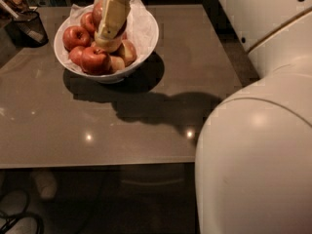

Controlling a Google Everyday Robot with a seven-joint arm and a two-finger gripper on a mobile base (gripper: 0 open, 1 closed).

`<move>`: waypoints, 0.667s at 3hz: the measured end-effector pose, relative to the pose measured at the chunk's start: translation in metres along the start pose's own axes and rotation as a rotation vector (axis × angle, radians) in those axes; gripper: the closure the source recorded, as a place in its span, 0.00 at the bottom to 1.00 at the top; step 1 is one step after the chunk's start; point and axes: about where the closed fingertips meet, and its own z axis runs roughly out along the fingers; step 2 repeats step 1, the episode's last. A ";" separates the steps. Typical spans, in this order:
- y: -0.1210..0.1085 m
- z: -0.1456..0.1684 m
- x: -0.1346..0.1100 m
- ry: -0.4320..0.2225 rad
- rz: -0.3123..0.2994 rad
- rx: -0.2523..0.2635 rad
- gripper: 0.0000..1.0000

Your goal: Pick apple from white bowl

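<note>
Glossy white bowl (147, 45) lined with crinkled white paper (142, 17), red apples (95, 60) with yellowish patches, cream gripper (111, 33) low over them, grey-brown table (195, 82), black mesh cup (30, 28), off-white arm (263, 155).

Dim warm light, gripper (110, 37) over white bowl (147, 37), dark shadow (161, 108) across table (63, 140)

End effector (111, 34) over bowl (123, 74), top cropped

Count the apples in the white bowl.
About 8 apples visible: one left, two back, one lower left, one front, one right, one lower right, one pale under the gripper, which is above the pile. Others may be hidden.
</note>
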 end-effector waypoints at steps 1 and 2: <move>-0.007 0.003 -0.003 -0.011 0.001 0.023 1.00; -0.007 0.003 -0.003 -0.011 0.001 0.023 1.00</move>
